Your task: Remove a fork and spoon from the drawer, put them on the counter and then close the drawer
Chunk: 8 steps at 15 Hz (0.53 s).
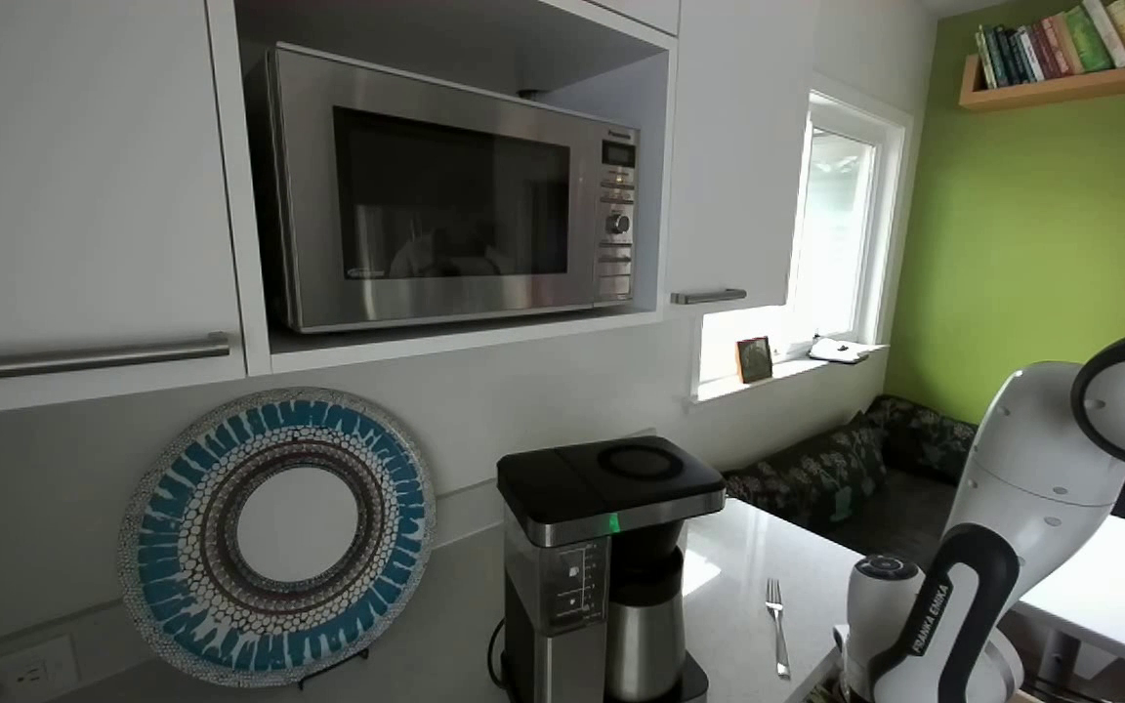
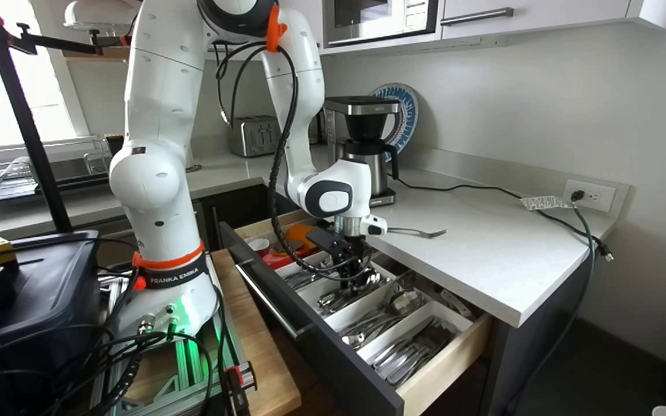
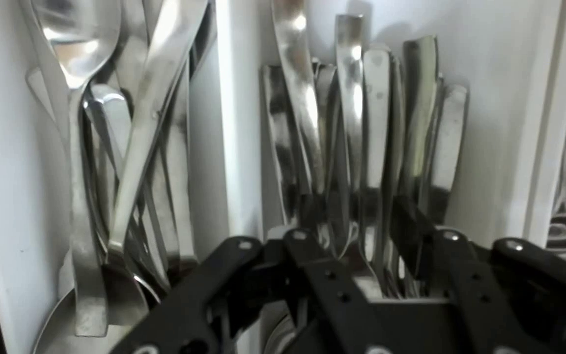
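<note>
A silver fork (image 1: 777,625) (image 2: 434,234) lies on the white counter (image 2: 472,248) in both exterior views, near the edge above the drawer. The drawer (image 2: 448,364) is pulled out, with cutlery sorted in white compartments. My gripper (image 2: 351,283) (image 3: 356,216) points down into one of these. Its fingers stand apart, with several silver handles (image 3: 352,98) below and between them; no firm hold shows. Spoons are visible in the compartment to the left in the wrist view, among them a spoon (image 3: 86,44) with its bowl at the top. Which spoon the task means, I cannot tell.
White dividers (image 3: 239,123) rise on both sides of the gripper. A coffee maker (image 1: 611,478) (image 2: 362,107) stands on the counter behind the arm, with a power cable (image 2: 454,188) running to the wall outlet. The counter edge overhangs the drawer's back part.
</note>
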{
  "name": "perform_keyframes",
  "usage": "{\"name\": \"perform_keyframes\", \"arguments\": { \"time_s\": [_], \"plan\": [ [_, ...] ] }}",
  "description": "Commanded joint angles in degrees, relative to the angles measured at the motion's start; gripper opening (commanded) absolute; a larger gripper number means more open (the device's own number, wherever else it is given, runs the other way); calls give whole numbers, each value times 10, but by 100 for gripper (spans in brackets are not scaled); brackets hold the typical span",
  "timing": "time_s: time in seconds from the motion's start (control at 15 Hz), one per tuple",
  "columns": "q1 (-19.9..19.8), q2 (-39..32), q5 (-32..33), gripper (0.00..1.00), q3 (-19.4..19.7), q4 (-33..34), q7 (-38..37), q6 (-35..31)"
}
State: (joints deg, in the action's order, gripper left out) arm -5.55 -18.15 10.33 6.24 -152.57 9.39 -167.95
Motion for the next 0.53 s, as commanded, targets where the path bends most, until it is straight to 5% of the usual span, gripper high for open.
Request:
{"name": "perform_keyframes", "arguments": {
  "time_s": [0.0, 0.33, 0.47],
  "plan": [
    [-1, -17, -7, 46, -6, 8, 3, -7],
    [1, -27, -5, 36, -7, 16, 2, -8],
    [2, -30, -4, 23, -6, 19, 1, -10]
  ]
}}
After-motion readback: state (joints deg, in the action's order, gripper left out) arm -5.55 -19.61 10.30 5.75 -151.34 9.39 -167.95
